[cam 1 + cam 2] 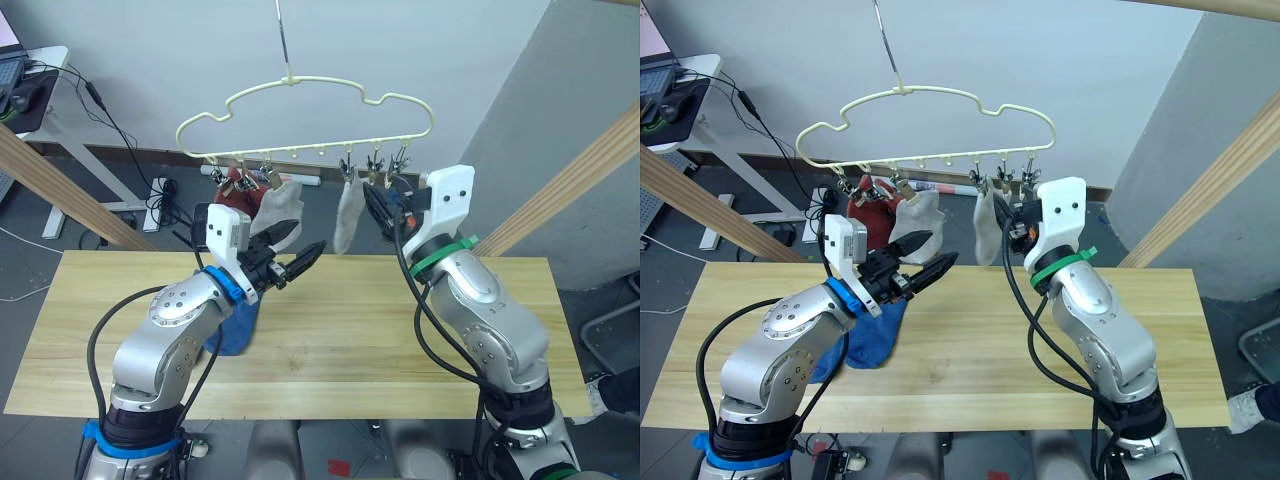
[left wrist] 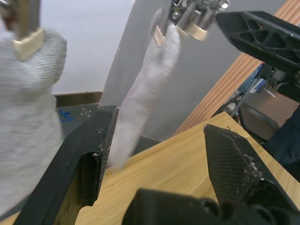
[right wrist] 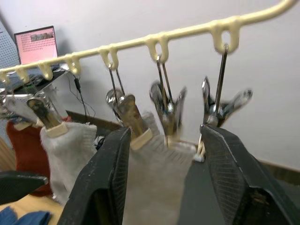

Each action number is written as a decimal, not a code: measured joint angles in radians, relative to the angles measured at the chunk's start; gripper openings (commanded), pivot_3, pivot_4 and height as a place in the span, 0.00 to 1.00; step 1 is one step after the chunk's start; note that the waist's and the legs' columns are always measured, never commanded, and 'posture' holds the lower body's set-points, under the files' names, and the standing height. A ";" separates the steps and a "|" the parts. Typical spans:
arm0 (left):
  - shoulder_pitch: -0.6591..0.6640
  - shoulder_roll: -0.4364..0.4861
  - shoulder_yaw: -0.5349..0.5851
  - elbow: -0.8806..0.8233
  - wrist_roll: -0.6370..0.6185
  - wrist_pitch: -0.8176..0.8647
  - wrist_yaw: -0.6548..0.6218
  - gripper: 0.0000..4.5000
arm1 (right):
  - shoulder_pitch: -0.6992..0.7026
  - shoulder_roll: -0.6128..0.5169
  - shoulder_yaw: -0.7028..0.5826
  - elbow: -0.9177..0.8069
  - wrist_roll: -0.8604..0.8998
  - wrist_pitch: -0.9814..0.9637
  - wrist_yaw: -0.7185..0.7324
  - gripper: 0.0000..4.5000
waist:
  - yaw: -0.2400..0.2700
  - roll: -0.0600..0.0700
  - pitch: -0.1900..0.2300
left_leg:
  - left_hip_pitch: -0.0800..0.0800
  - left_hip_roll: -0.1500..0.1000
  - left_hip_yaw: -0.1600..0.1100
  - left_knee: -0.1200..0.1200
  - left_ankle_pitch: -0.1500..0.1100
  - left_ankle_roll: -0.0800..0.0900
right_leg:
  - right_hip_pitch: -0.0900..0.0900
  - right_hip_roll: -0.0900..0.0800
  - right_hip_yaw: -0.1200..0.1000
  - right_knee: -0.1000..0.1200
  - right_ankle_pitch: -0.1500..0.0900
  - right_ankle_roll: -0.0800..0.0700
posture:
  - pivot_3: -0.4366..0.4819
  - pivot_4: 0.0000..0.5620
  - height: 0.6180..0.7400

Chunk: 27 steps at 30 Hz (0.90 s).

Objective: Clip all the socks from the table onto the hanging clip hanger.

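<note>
Left gripper [image 1: 296, 252]: raised over the table's left half, its two black fingers spread wide apart with nothing between them, tips aimed toward the hanging socks.
Left gripper, wrist view: one finger [image 2: 79, 164] and the other either side of an open gap; beyond the gap hangs a grey sock.
Right gripper [image 3: 164, 178]: lifted up to the clip row at the hanger's right end, fingers parted and bare; a grey sock and two metal clips [image 3: 166, 105] sit in the gap behind them, and I cannot tell whether the fingers touch either.
Clip hanger [image 1: 300, 95]: pale yellow, cloud-shaped outline, hung by a thin hook above the table's far edge; its long axis runs left to right, clips dangling from the lower bar.
Rust red sock [image 1: 238, 188]: clipped near the hanger's left end, hanging down, partly hidden behind the left wrist.
Left grey sock [image 1: 280, 205]: clipped just beside the red one, long axis roughly vertical, cuff up.
Right grey sock [image 1: 349, 218]: clipped right of centre, hanging straight down, cuff at the clip and toe pointing to the table.
Blue sock [image 1: 872, 335]: lying crumpled on the table beneath the left forearm, largely covered by the arm; which way it points cannot be told.
Table [image 1: 380, 350]: light wooden planks, long axis left to right.
Wooden poles [image 1: 575, 175]: slanting up at both sides.
</note>
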 measured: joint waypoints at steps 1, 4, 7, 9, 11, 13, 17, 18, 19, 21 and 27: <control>0.001 0.000 0.000 -0.006 0.000 0.000 0.002 0.73 | -0.005 0.007 0.000 0.014 -0.010 -0.004 0.002 0.54 | 0.001 0.000 0.000 | 0.000 0.000 0.000 0.000 0.000 0.000 | 0.000 0.000 0.000 0.000 0.000 0.000 | 0.52 0.62 1.00; 0.003 -0.001 0.000 -0.026 0.000 0.001 0.007 0.73 | -0.022 0.028 -0.001 0.053 -0.039 -0.019 0.006 0.54 | 0.004 0.000 0.000 | 0.000 0.000 0.000 0.000 0.000 0.000 | 0.000 0.000 0.000 0.000 0.000 0.000 | 0.52 0.62 1.00; 0.004 -0.001 0.000 -0.035 0.000 0.009 0.020 0.73 | -0.037 0.047 -0.005 0.090 -0.070 -0.037 0.013 0.46 | 0.010 0.000 0.000 | 0.000 0.000 0.000 0.000 0.000 0.000 | 0.000 0.000 0.000 0.000 0.000 0.000 | 0.53 0.61 1.00; 0.006 -0.003 0.000 -0.040 0.000 0.014 0.023 0.73 | -0.054 0.059 -0.015 0.117 -0.086 -0.050 0.013 0.32 | 0.010 0.000 0.000 | 0.000 0.000 0.000 0.000 0.000 0.000 | 0.000 0.000 0.000 0.000 0.000 0.000 | 0.53 0.61 1.00; 0.006 -0.008 0.000 -0.048 0.000 0.015 0.024 0.73 | -0.069 0.069 -0.024 0.134 -0.106 -0.061 0.015 0.16 | 0.011 0.000 0.000 | 0.000 0.000 0.000 0.000 0.000 0.000 | 0.000 0.000 0.000 0.000 0.000 0.000 | 0.54 0.61 1.00; 0.006 -0.009 0.000 -0.054 -0.001 0.015 0.024 0.73 | -0.071 0.080 -0.029 0.139 -0.115 -0.071 0.017 0.08 | 0.011 0.000 0.000 | 0.000 0.000 0.000 0.000 0.000 0.000 | 0.000 0.000 0.000 0.001 0.000 0.000 | 0.54 0.61 1.00; 0.006 -0.010 0.000 -0.054 -0.001 0.015 0.024 0.73 | -0.071 0.091 -0.035 0.148 -0.131 -0.072 0.025 0.08 | 0.011 0.000 0.000 | 0.000 0.000 0.000 0.000 0.000 0.000 | 0.000 0.000 0.000 0.001 0.000 0.000 | 0.53 0.62 1.00; 0.006 -0.010 0.000 -0.054 -0.001 0.015 0.024 0.73 | -0.072 0.092 -0.035 0.151 -0.139 -0.072 0.027 0.08 | 0.011 0.000 0.000 | 0.000 0.000 0.000 0.000 0.000 0.000 | 0.000 0.000 0.000 0.001 0.000 0.000 | 0.53 0.62 1.00; 0.006 -0.010 0.000 -0.054 -0.001 0.015 0.024 0.73 | -0.073 0.093 -0.036 0.153 -0.145 -0.072 0.032 0.08 | 0.011 0.000 0.000 | 0.000 0.000 0.000 0.000 0.000 0.000 | 0.000 0.000 0.000 0.001 0.000 0.000 | 0.53 0.62 1.00; 0.005 -0.011 0.000 -0.054 -0.001 0.015 0.024 0.73 | -0.077 0.098 -0.036 0.155 -0.151 -0.072 0.037 0.08 | 0.011 0.000 0.000 | 0.000 0.000 0.000 0.000 0.000 0.000 | 0.000 0.000 0.000 0.001 0.000 0.000 | 0.53 0.62 1.00; 0.002 -0.015 0.000 -0.053 0.000 0.015 0.023 0.73 | -0.094 0.108 -0.035 0.155 -0.180 -0.072 0.051 0.26 | 0.011 0.000 0.000 | 0.000 0.000 0.000 0.000 0.000 0.000 | 0.000 0.000 0.000 0.002 0.000 0.000 | 0.53 0.62 1.00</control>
